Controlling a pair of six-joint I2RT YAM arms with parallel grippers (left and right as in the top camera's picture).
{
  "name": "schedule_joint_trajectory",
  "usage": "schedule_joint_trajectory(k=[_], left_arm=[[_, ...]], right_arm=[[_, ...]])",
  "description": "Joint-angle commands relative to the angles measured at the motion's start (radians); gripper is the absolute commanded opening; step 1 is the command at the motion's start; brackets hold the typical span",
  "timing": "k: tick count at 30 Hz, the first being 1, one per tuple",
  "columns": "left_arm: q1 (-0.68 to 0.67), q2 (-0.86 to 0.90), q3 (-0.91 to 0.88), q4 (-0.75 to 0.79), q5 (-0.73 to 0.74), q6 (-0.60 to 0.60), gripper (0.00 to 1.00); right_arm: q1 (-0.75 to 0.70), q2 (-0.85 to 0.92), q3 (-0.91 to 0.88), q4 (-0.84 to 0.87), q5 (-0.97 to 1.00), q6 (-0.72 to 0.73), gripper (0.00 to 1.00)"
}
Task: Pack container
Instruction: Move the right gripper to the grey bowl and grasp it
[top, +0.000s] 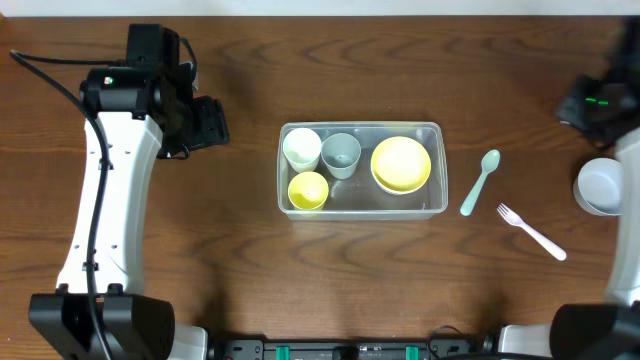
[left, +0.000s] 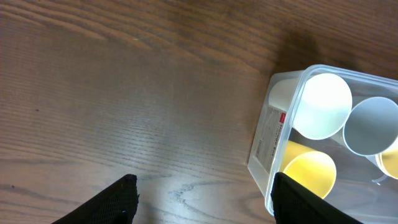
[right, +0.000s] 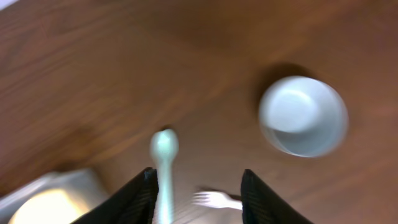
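Observation:
The clear plastic container (top: 437, 160) sits mid-table. It holds a white cup (top: 301, 148), a pale blue cup (top: 341, 153), a yellow cup (top: 308, 190) and a yellow bowl (top: 401, 164). Its left end shows in the left wrist view (left: 266, 146). My left gripper (left: 205, 196) is open and empty, above bare table left of the container. My right gripper (right: 198, 193) is open and empty, high at the far right. Below it lie a mint spoon (right: 163, 155), a white fork (right: 214, 199) and a pale blue bowl (right: 303, 116).
The spoon (top: 480, 182) and fork (top: 531, 231) lie right of the container on the wooden table. The pale blue bowl (top: 602, 186) stands at the right edge. The arm bases stand at the front corners.

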Motion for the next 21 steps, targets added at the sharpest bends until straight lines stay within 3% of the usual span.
schedule_joint_trajectory(k=[1, 8, 21], left_arm=[[0.002, -0.008, -0.001, -0.003, -0.008, -0.009, 0.69], [0.002, -0.008, -0.001, -0.003, -0.008, -0.010, 0.69], [0.002, -0.008, -0.001, -0.011, -0.008, -0.010, 0.69]], right_arm=[[-0.132, 0.053, -0.050, 0.009, 0.002, 0.042, 0.47], [-0.286, 0.209, -0.152, 0.087, -0.032, 0.022, 0.48], [-0.308, 0.521, -0.167, 0.158, -0.114, -0.023, 0.47]])
